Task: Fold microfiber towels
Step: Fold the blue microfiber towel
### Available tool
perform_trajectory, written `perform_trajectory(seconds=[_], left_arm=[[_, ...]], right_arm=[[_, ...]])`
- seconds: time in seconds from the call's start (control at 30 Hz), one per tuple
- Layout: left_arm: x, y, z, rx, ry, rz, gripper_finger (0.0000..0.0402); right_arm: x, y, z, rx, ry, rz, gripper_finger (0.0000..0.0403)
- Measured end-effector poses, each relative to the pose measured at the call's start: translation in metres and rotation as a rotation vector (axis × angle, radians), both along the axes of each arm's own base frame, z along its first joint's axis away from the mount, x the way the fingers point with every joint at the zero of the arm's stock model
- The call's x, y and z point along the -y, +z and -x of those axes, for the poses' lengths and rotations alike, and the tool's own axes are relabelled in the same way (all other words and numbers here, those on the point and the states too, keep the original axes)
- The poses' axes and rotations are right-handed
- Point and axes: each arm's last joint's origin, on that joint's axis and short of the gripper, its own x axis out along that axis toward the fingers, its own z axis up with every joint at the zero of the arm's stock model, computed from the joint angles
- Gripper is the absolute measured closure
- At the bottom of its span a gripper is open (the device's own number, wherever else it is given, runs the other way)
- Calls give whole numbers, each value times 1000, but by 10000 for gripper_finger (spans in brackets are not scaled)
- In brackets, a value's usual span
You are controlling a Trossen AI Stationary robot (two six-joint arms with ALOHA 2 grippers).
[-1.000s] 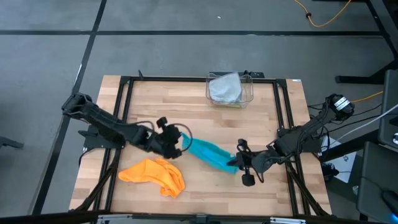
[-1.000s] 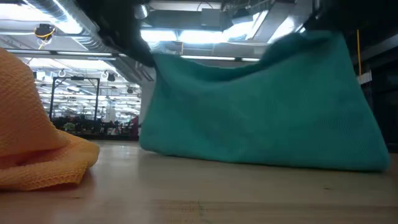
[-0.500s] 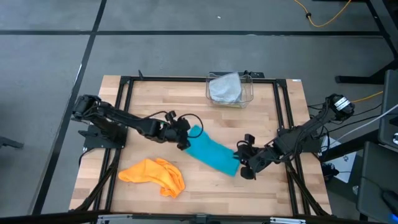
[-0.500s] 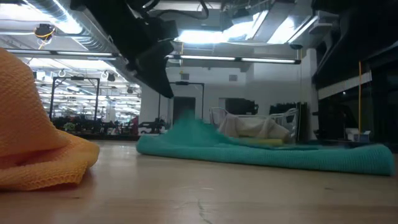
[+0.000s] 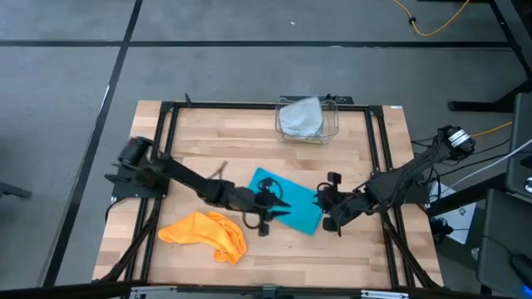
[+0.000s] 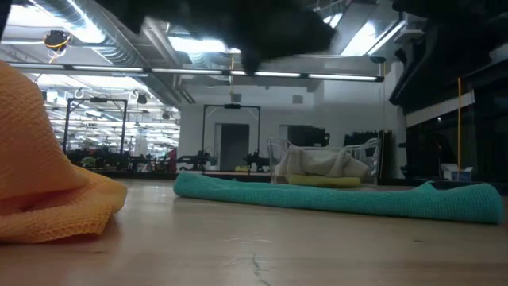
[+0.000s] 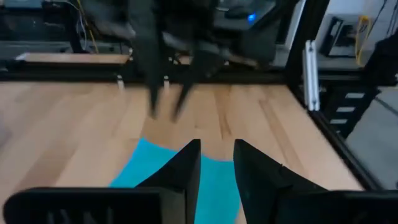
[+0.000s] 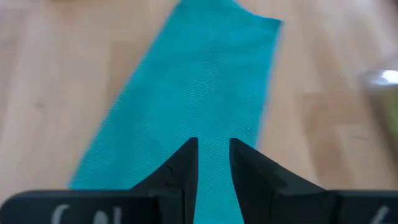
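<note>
**Two claws off the teal towel, now lying flat**

Change since a second ago: then the teal towel [image 5: 287, 202] hung stretched between both claws, its lower edge touching the wood in the low view. Half a second ago it was coming down. Now it lies flat on the tabletop [image 5: 208, 158] as a long strip, angled across the middle.

Left claw [image 5: 266, 218]: has swung in over the strip's near long edge. Fingers stand slightly parted in its wrist view, nothing between them, teal cloth just below.

Right claw [image 5: 329, 209]: at the strip's right end. Fingers [image 8: 186, 168] a little apart, teal cloth visible through the gap, not pinched.

Reading: both have let go, so the lay-down step looks finished. The strip is long and narrow, likely one fold in already; I judge another fold across its length is still owed.

Other towels: the orange towel [image 5: 208, 232] sits bunched near the front left, apart from the teal one, untouched and unfolded.

Containers: one clear plastic bin [image 5: 331, 120] at the back edge of the tabletop. A grey-blue towel [image 5: 301, 118] is heaped inside. The low view shows a lime green towel [image 6: 321, 181] under it.
</note>
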Motion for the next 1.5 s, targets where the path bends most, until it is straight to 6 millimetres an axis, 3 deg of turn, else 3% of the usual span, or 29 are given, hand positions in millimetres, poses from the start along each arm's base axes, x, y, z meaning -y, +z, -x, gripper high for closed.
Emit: perform_trajectory(seconds=[0.17, 0.33, 0.53, 0.7, 0.83, 0.9, 1.3, 1.5], left_arm=[[11, -28, -42, -57, 6, -65, 313], [16, -33, -79, -211, 16, -141, 309], [28, -25, -105, -306, -44, -274, 276], [39, -29, -111, -363, -164, -292, 245], [41, -48, -116, -400, -212, -278, 233], [39, -60, -117, -424, -207, -281, 231], [40, -87, -122, -448, -240, -214, 230], [33, -91, -126, -435, -176, -208, 236]], right_arm=[[14, 27, 16, -36, -129, 162, 309], [26, 49, 32, -8, -225, 200, 309], [34, 61, 45, 32, -240, 185, 309], [38, 67, 50, 72, -252, 178, 309], [38, 69, 51, 79, -254, 172, 309], [38, 68, 51, 78, -255, 173, 309], [38, 68, 51, 75, -253, 174, 309], [38, 68, 51, 74, -252, 173, 309]])
